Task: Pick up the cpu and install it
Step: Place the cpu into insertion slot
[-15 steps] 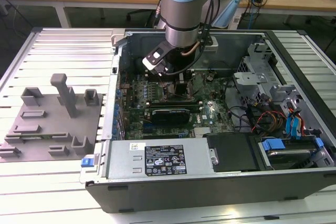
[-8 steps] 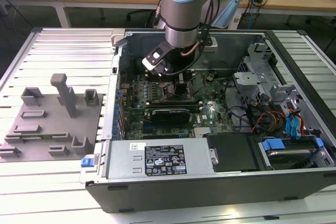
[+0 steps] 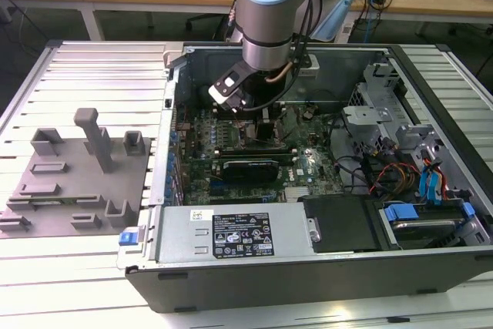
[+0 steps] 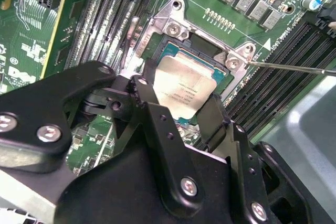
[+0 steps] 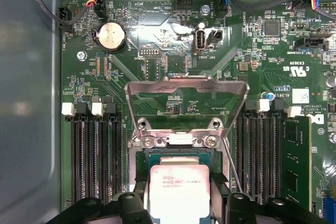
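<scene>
On the exterior view's left a grey fixture (image 3: 73, 179) sits on the slatted table (image 3: 85, 67), well apart from the work. Next comes the open computer case (image 3: 308, 275), laid on its side so the green board (image 3: 254, 167) faces up and the arm (image 3: 269, 21) can reach straight down between the case walls. In the second wrist view the claw (image 4: 177, 97) is closed on the cpu (image 4: 186, 82), its fingers (image 4: 212, 116) pinching two opposite edges so the metal top is left bare. The cpu hangs over the socket (image 4: 170, 24), seemingly a little tilted to it (whether a corner already rests inside is hidden). In the first wrist view the hinged metal frame (image 5: 184, 81) stands swung back, leaving the socket open from above. Room is tight: memory slots (image 5: 97, 161) flank the socket closely, and a thin lever (image 4: 294, 67) runs just beside one corner. On the exterior view's right, drive cages (image 3: 385, 121) stand well clear
</scene>
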